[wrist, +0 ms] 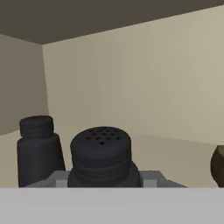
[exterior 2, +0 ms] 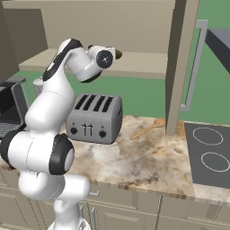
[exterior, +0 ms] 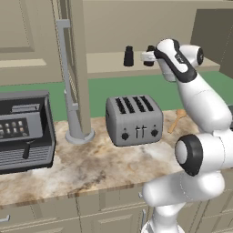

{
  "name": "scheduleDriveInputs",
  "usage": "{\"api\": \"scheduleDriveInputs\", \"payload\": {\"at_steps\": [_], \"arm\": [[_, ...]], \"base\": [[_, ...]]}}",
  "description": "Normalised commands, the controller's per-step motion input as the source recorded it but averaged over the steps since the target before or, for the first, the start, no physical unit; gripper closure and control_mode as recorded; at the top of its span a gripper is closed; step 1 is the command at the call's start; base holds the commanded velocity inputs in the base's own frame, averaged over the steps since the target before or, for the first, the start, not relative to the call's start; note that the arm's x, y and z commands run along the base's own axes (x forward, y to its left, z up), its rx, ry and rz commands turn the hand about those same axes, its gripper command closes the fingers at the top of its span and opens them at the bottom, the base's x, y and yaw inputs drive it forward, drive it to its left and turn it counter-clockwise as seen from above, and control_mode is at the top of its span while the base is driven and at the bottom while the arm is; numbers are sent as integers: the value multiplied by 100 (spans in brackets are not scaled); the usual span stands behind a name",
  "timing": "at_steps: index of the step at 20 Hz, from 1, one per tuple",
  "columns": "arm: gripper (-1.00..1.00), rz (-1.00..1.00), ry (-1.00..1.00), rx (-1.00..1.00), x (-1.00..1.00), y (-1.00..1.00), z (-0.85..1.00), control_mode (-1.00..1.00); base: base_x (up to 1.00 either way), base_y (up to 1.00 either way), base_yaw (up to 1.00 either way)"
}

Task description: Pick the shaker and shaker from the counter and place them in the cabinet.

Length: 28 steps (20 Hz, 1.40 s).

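You see end effector [exterior: 149, 56] inside cabinet [exterior: 109, 63], clamped on second shaker [wrist: 101, 154] at shelf level. First shaker [exterior: 129, 56] stands upright on shelf, just beside it. Toaster [exterior: 134, 119] sits on worktop [exterior: 91, 168] below.

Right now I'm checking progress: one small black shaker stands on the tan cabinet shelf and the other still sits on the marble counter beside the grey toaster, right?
Not quite. The second small black shaker is in the gripper at the tan cabinet shelf, beside the first shaker, as the left base view shows.
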Motion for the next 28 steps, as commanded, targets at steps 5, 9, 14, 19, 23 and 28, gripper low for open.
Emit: {"api": "scheduleDriveInputs", "payload": {"at_steps": [5, 9, 14, 19, 23, 28], "arm": [[100, 0, 0, 0, 26, 6, 0, -100], [100, 0, 0, 1, 37, 5, 0, -100], [100, 0, 0, 1, 38, 1, 0, -100], [-100, 0, 0, 0, 15, 0, -1, -100], [-100, 0, 0, 0, 3, 0, 8, -100], [-100, 0, 0, 0, -2, 0, 13, -100]], "base": [[0, 0, 0], [0, 0, 0], [0, 0, 0], [0, 0, 0], [0, 0, 0], [0, 0, 0]]}}
